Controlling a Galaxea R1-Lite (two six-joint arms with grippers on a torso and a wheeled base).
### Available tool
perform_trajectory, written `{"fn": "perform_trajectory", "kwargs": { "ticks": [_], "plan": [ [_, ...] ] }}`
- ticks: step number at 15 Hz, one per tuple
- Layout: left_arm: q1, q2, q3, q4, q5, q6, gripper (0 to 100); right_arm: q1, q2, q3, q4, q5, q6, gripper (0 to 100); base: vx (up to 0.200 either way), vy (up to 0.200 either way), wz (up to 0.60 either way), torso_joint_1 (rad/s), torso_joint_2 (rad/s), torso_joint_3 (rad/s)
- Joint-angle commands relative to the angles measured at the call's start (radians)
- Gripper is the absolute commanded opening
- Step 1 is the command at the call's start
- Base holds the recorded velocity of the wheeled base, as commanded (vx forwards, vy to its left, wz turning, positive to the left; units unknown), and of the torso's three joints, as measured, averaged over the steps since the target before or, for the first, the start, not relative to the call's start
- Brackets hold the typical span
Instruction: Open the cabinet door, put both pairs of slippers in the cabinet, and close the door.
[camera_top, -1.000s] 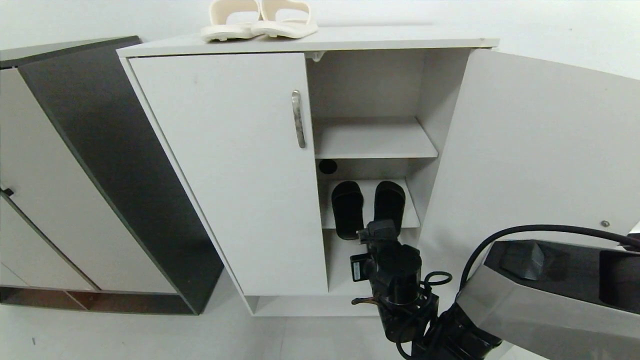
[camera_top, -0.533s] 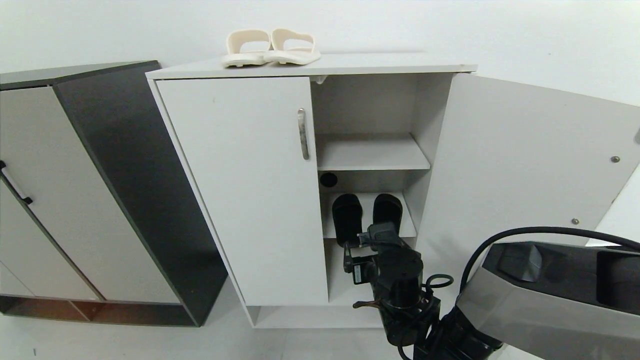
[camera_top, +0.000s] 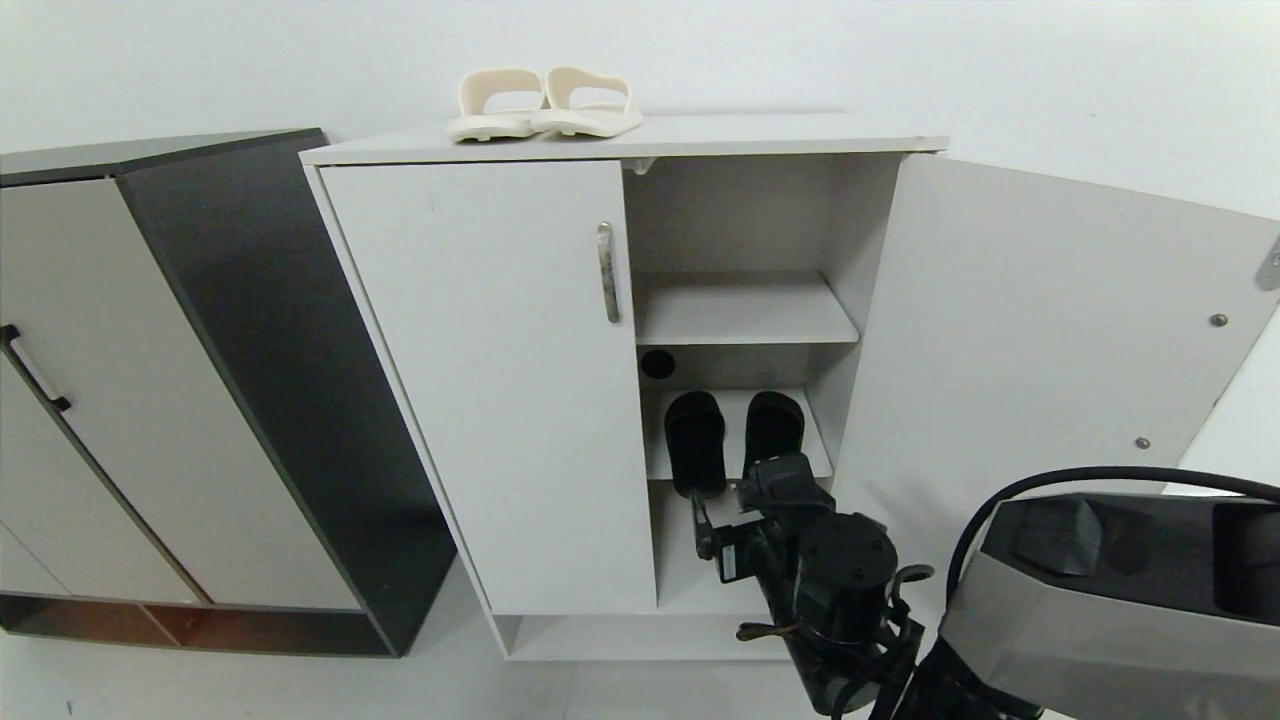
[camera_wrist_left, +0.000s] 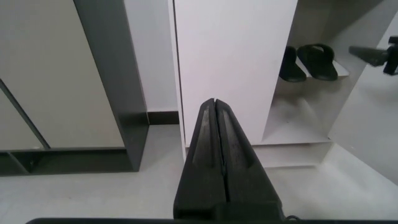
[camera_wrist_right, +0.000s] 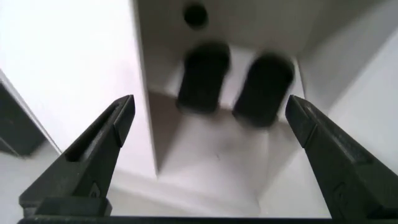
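Second cupboard (camera_top: 250, 380), left side of the head view: dark grey side panel and top, pale front door (camera_top: 90, 400) with a slim black handle (camera_top: 35, 370), and a low open compartment (camera_top: 150, 600) with a brownish inside along its base. Plain white wall (camera_top: 1050, 70) behind. Pale, smooth floor (camera_top: 250, 685) beneath, with a dark skirting strip (camera_wrist_left: 163, 117) at the foot of the wall.

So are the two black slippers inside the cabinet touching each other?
Apart. The head view shows a strip of white shelf between the left black slide slipper and the right black slide slipper.
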Motion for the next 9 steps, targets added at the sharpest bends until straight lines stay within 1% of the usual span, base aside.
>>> {"fn": "perform_trajectory", "kwargs": {
  "ticks": [1,5,7,9],
  "plan": [
    [0.001,0.002,0.0,0.0,0.0,0.0,0,-0.011,0.025,0.029,-0.031,0.021,-0.029,100,0.0,0.0,0.0,0.0,0.0,0.0],
    [0.001,0.002,0.0,0.0,-0.001,-0.001,0,-0.013,0.022,0.049,-0.031,0.06,-0.023,100,0.0,0.0,0.0,0.0,0.0,0.0],
    [0.001,0.002,0.0,0.0,-0.001,-0.001,0,-0.013,-0.002,0.089,-0.031,0.143,-0.025,100,0.0,0.0,0.0,0.0,0.0,0.0],
    [0.001,0.002,0.0,0.0,-0.001,-0.001,0,-0.017,-0.001,0.093,-0.031,0.148,-0.023,100,0.0,0.0,0.0,0.0,0.0,0.0]
  ]
}}
